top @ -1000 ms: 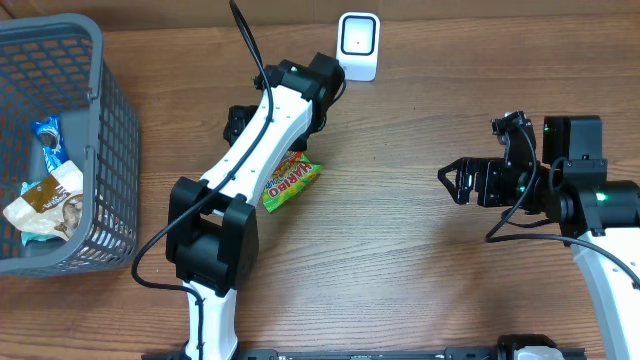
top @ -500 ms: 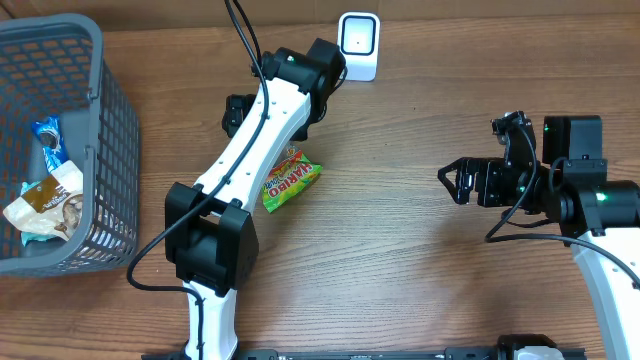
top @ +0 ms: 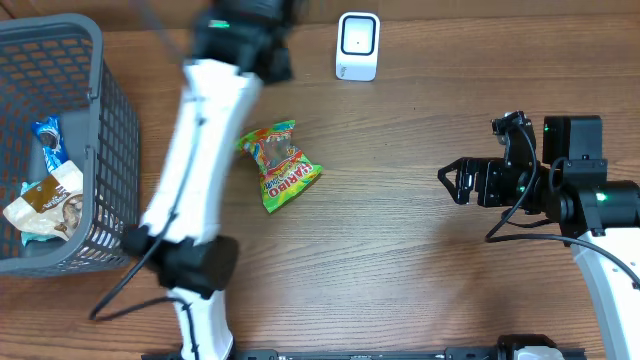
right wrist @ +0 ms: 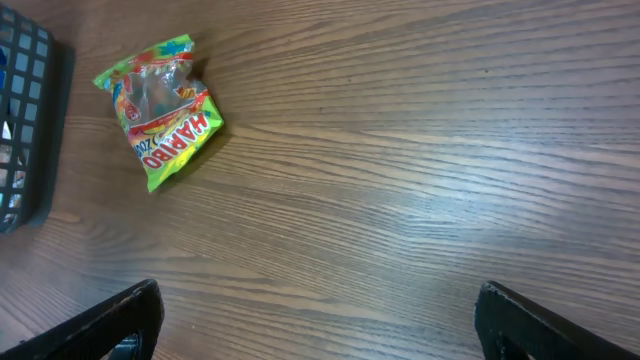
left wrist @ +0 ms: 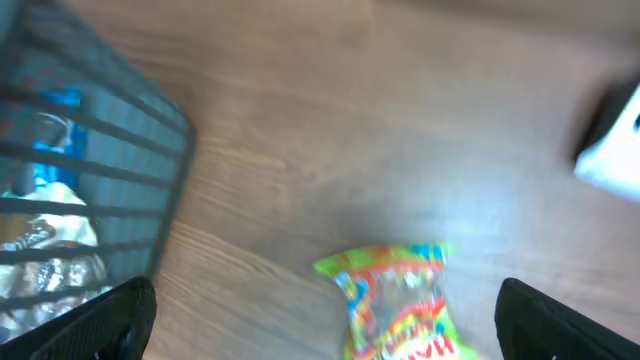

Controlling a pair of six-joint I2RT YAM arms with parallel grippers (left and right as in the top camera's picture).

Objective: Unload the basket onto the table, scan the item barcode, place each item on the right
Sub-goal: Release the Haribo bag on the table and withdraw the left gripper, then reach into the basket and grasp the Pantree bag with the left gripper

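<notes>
Bag [top: 279, 165] now lies uncovered on bench [top: 400, 260]: left pincer [left wrist: 330, 322] has swung away, released; right pincer [top: 455, 183] released. Scan pending.

1. The left arm [top: 205, 130]: white links, black motor housings, a thin black cable [top: 125, 287] trailing.
2. The right arm [top: 603, 275]: white lower link, black upper housings, small green lights [top: 548, 127], looping black cable [top: 512, 230].
3. The right gripper [top: 445, 182]: black.

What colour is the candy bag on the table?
The candy bag is green, yellow and red; clearest in right wrist view.
</notes>
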